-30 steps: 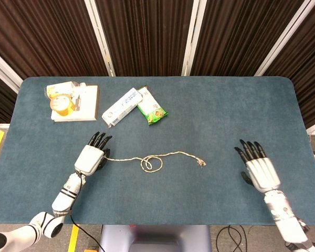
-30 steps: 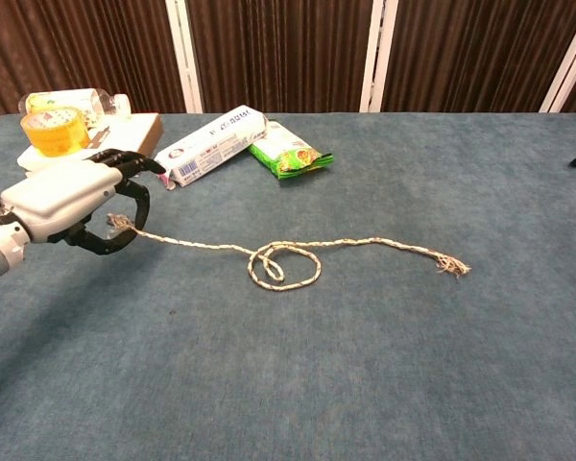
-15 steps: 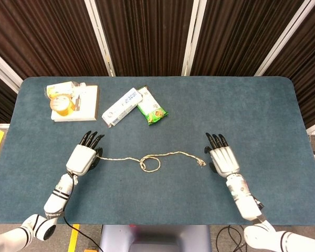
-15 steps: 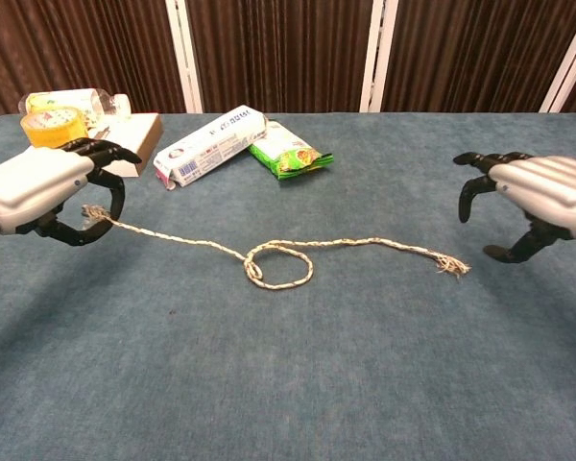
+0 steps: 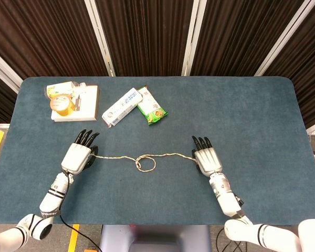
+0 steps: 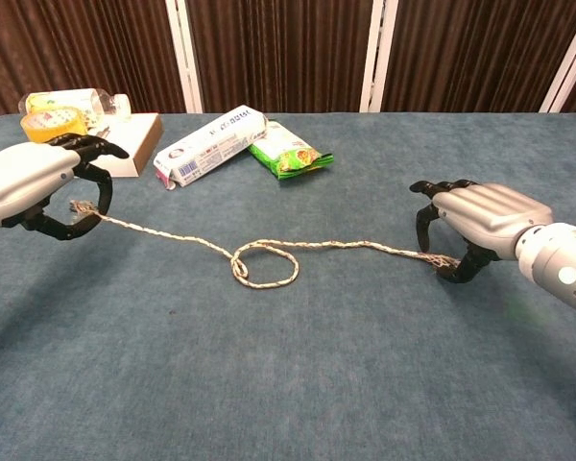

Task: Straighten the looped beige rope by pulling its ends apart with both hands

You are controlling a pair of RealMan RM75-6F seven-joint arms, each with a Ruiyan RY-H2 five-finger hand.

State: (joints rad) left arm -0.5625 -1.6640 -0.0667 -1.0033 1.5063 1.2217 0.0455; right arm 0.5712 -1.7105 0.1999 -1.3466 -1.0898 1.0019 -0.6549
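Two robot hands: left (image 6: 29,182) pinches rope (image 6: 264,264) end; right (image 6: 475,226) curls over other.

Rope (image 5: 146,159) between both hands, on table (image 5: 252,115)

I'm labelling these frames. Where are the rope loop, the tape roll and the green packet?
rope loop (image 6: 265,267): chest view, strand at the loop's near edge
tape roll (image 5: 62,105): head view, its yellow top
green packet (image 6: 290,150): chest view, middle of its face

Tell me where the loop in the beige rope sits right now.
In the head view the loop lies on the table between the left hand and the right hand, about midway, below the white box.
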